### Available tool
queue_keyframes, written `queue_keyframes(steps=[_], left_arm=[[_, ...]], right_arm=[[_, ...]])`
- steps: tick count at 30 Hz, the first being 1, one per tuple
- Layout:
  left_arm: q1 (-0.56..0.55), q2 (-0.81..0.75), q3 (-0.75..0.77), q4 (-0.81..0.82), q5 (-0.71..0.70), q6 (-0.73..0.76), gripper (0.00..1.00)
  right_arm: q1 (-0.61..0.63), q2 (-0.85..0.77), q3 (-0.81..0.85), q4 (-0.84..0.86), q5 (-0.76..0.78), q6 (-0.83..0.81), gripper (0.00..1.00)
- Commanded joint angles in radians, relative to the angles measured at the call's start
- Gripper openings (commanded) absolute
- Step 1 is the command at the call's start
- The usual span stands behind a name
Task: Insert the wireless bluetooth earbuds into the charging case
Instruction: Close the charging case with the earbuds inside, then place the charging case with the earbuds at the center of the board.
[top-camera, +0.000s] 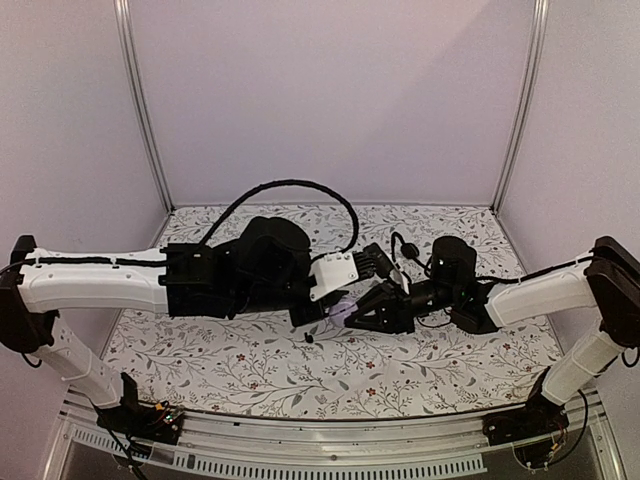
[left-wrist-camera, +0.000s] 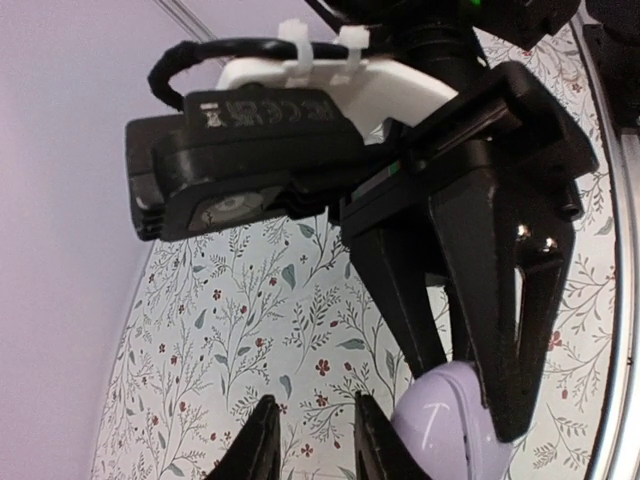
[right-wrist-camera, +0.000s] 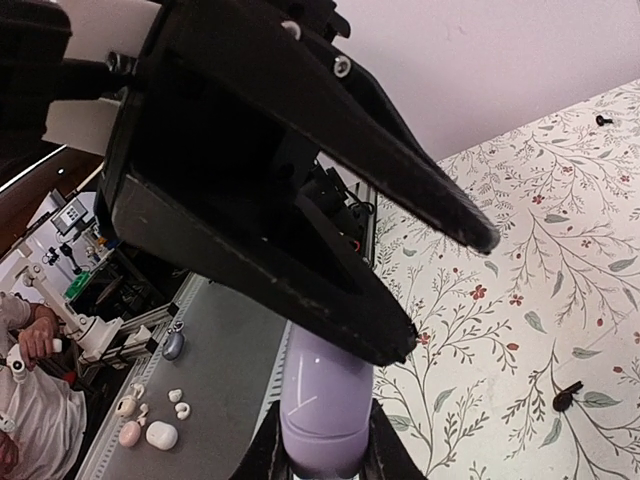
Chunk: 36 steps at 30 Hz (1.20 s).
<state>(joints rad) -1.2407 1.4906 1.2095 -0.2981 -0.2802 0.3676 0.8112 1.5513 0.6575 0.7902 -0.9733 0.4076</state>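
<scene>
Charging case (right-wrist-camera: 320, 400) — smooth lavender dome — clamped in right hand (right-wrist-camera: 325, 447).

Glossy, smooth lavender plastic on the charging case (right-wrist-camera: 320, 405), with a soft sheen along its curve. Matt black plastic, faintly grainy, on the left end effector (right-wrist-camera: 448, 290) and the right end effector (left-wrist-camera: 470, 400); two bright metal screws (left-wrist-camera: 535, 238) set in the latter. Matt printed cloth (top-camera: 450, 370) over the surface, floral, without shine. Smooth white plastic with a slight gloss on the arm shells (top-camera: 90, 280). Pale brushed metal on the rail (top-camera: 330, 440) at the near edge. Black on the earbuds (right-wrist-camera: 567, 397); finish too small to tell.
</scene>
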Motion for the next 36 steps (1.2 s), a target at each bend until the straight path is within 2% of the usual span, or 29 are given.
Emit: queue_keyframes(steps=[1, 7, 11, 14, 18, 21, 27, 31, 36], left_arm=[[-0.072, 0.039, 0.012, -0.055, 0.094, 0.014, 0.26], [-0.112, 0.058, 0.012, -0.062, 0.075, 0.009, 0.25], [-0.096, 0.050, -0.009, -0.052, 0.040, -0.019, 0.25], [-0.019, 0.001, -0.023, -0.018, 0.069, -0.085, 0.30], [0.123, -0.136, -0.115, 0.125, 0.157, -0.199, 0.47], [0.257, -0.184, -0.160, 0.179, 0.228, -0.318, 0.52], [0.451, -0.175, -0.181, 0.198, 0.247, -0.473, 0.61], [0.496, -0.163, -0.186, 0.221, 0.264, -0.510, 0.64], [0.523, -0.141, -0.175, 0.243, 0.288, -0.533, 0.65]], right_arm=[[-0.022, 0.014, 0.060, 0.012, 0.070, 0.019, 0.00], [-0.043, 0.032, 0.069, 0.049, 0.068, 0.059, 0.00], [-0.050, 0.026, 0.065, 0.058, 0.075, 0.069, 0.00], [-0.064, 0.031, 0.050, 0.043, 0.085, 0.059, 0.00], [-0.139, 0.014, -0.007, 0.022, 0.128, 0.052, 0.00], [-0.248, -0.033, -0.042, -0.055, 0.188, 0.050, 0.00], [-0.497, -0.066, -0.039, -0.281, 0.324, 0.020, 0.00], [-0.635, 0.034, 0.031, -0.410, 0.320, 0.035, 0.03], [-0.665, 0.193, 0.157, -0.535, 0.342, -0.031, 0.09]])
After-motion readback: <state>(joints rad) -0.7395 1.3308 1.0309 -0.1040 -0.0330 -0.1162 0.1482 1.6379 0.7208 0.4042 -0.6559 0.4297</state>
